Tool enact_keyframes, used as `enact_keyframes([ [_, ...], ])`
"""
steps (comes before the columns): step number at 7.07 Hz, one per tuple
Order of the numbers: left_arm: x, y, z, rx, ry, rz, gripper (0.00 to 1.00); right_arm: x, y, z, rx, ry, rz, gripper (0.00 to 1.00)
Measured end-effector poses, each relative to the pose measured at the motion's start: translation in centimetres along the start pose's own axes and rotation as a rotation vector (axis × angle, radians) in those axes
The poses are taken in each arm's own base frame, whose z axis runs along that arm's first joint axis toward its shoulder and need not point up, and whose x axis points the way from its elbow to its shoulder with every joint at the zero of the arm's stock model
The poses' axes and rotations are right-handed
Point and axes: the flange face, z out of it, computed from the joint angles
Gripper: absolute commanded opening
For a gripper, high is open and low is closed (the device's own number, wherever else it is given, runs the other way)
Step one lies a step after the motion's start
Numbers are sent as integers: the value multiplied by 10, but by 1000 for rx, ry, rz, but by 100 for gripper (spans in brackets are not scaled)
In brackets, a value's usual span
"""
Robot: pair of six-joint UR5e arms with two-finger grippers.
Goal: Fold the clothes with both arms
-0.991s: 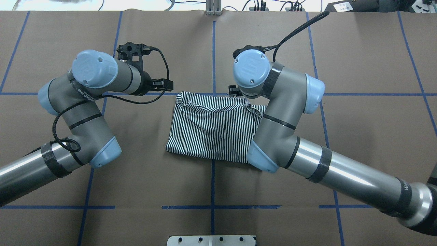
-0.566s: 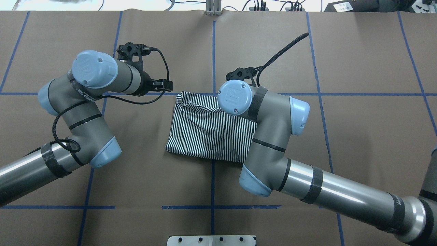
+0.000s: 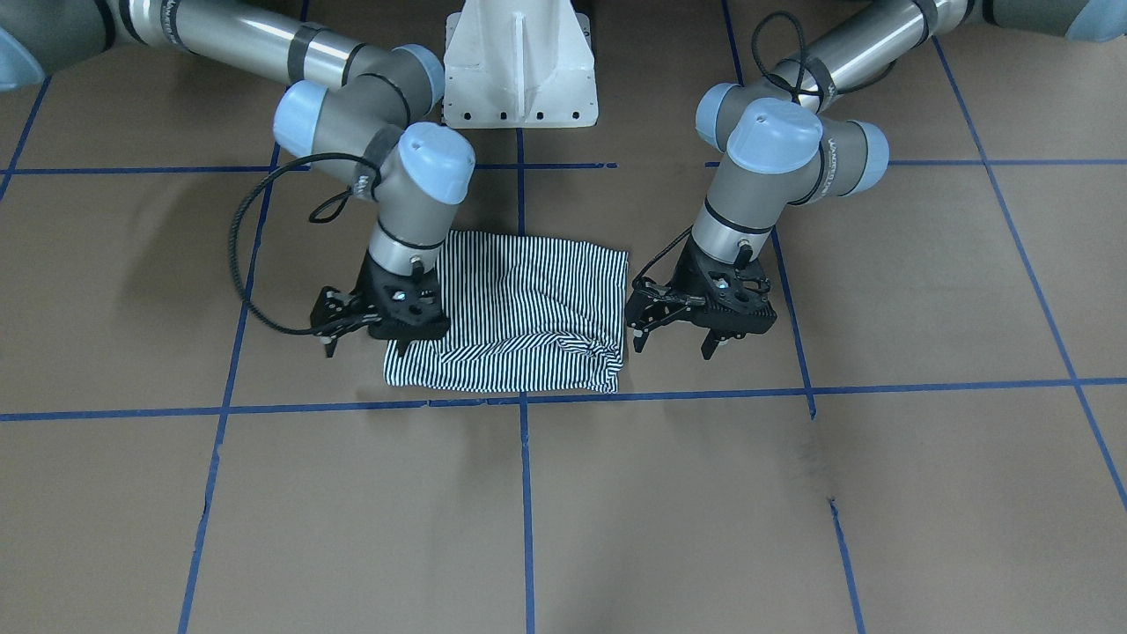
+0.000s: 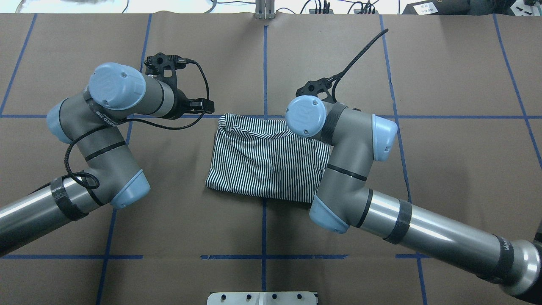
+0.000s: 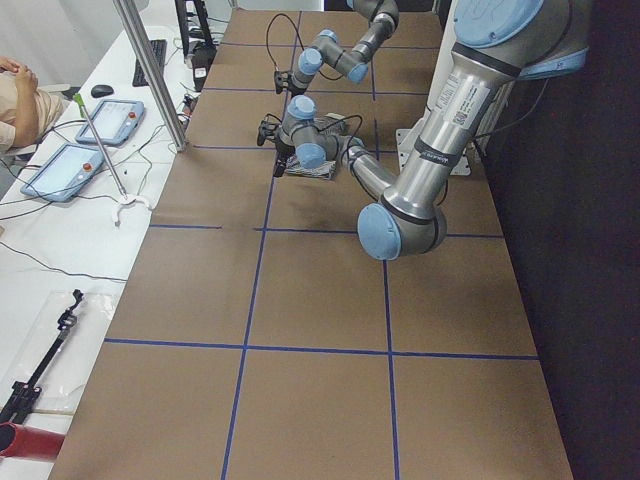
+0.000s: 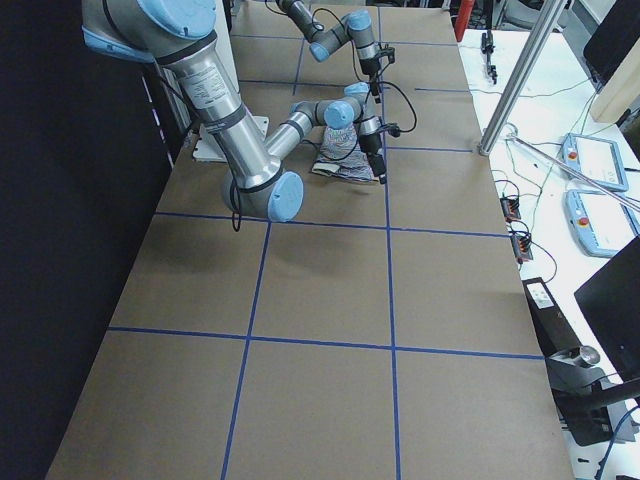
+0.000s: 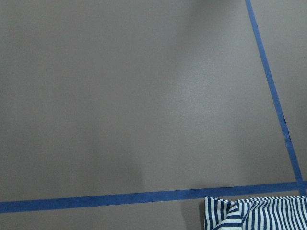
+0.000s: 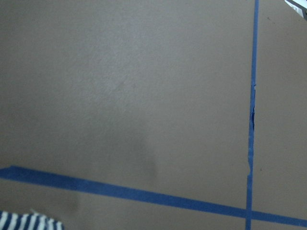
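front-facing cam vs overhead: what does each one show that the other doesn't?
Front-facing, more clearly: the right gripper at the striped shirt's edge and the left gripper beside the shirt, off the cloth. Both are open. It also shows more of the white pedestal base.
Overhead only: cables along the far edge. Here the right wrist partly hides its gripper fingers.
Both: the folded shirt, the left arm and right arm flanking it, and the blue tape grid.

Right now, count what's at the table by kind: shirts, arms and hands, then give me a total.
shirt: 1
arms: 2, the left arm and the right arm
hands: 2, the left hand and the right hand
total: 5
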Motion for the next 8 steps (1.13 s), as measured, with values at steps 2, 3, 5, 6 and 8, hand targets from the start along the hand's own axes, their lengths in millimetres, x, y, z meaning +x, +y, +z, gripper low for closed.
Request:
enact_keyframes([
  [2, 0, 0, 0, 0, -1, 2, 100, 3, -14, -16, 24, -164, 89, 100],
  [3, -1, 0, 1, -1, -2, 2, 100, -8, -13, -29, 27, -279, 180, 100],
  [5, -3, 1, 1, 3, 7, 5, 100, -37, 7, -41, 31, -458, 347, 60],
  [6, -4, 1, 1, 6, 13, 7, 100, -45, 16, -42, 23, -494, 391, 58],
  [8, -3, 2, 0, 9, 19, 7, 100, -48, 27, -34, 11, -500, 412, 58],
])
